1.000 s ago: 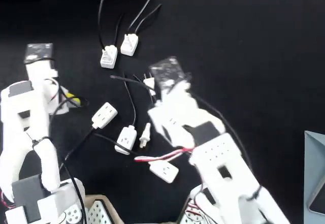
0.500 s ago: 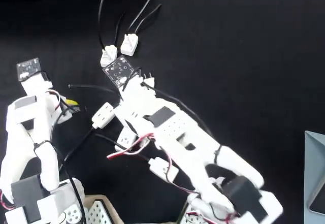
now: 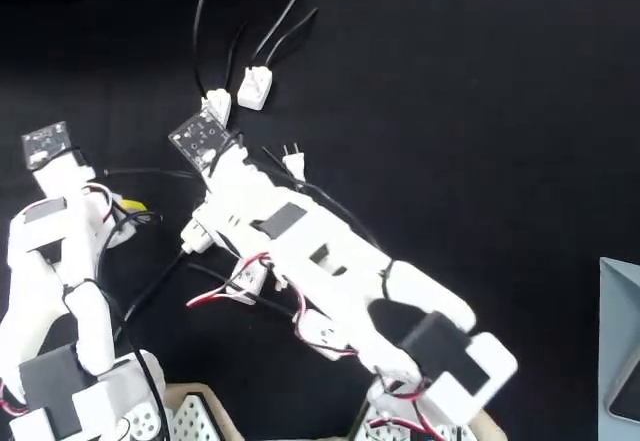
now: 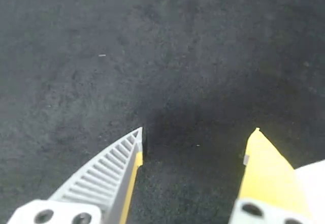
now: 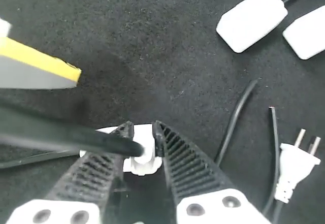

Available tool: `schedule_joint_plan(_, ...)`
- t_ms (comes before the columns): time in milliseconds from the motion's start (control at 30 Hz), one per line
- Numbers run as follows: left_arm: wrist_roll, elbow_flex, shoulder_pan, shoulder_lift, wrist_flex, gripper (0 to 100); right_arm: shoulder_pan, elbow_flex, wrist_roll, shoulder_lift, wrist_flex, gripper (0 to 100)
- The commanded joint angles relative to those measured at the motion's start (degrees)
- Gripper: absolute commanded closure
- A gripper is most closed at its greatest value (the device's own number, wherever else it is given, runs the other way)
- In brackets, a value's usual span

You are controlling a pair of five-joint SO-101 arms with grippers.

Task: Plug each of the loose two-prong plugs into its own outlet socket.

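1. High view: we count two white blocks (image 3: 215, 111) (image 3: 254, 88) on cords, side by side, and one loose plug (image 3: 293, 161) just beside the right arm (image 3: 300, 246).
2. Left wrist view: left gripper (image 4: 195, 148) has its fingers spread, nothing between them, over black cloth (image 4: 152, 41).
3. Right wrist view: right gripper (image 5: 142, 127) is shut above one white connector (image 5: 139, 165). One plug and two blocks lie beyond.

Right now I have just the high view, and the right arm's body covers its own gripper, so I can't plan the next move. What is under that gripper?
Observer: Its wrist view shows the right gripper sitting over a white outlet socket, with a black cord crossing right beside it. It is not gripping the socket.
Operator: Is the left gripper carrying anything?
Observer: No. The left gripper is open, with nothing in it, over bare black cloth.
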Motion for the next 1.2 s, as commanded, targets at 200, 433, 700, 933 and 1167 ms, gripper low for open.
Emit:
schedule_joint_plan(200,0.44,-0.75,-1.10,-0.97,-0.70,68,-0.62,-6.02,0.70,4.53,-0.97,98.6)
schedule_joint_plan(433,0.44,-0.48,-1.19,-0.97,-0.70,68,-0.62,-3.74,3.69,5.32,-0.70,98.6)
schedule_joint_plan(700,0.44,-0.48,-1.54,-0.97,-0.70,68,-0.53,-0.75,6.95,5.41,-0.97,98.6)
schedule_joint_plan(933,0.35,-0.48,-1.54,-0.97,-0.70,68,0.62,-0.84,6.86,7.25,-0.70,98.6)
schedule_joint_plan(1167,0.35,-0.48,-1.54,-0.97,-0.70,68,0.70,-4.53,6.86,11.38,3.96,98.6)
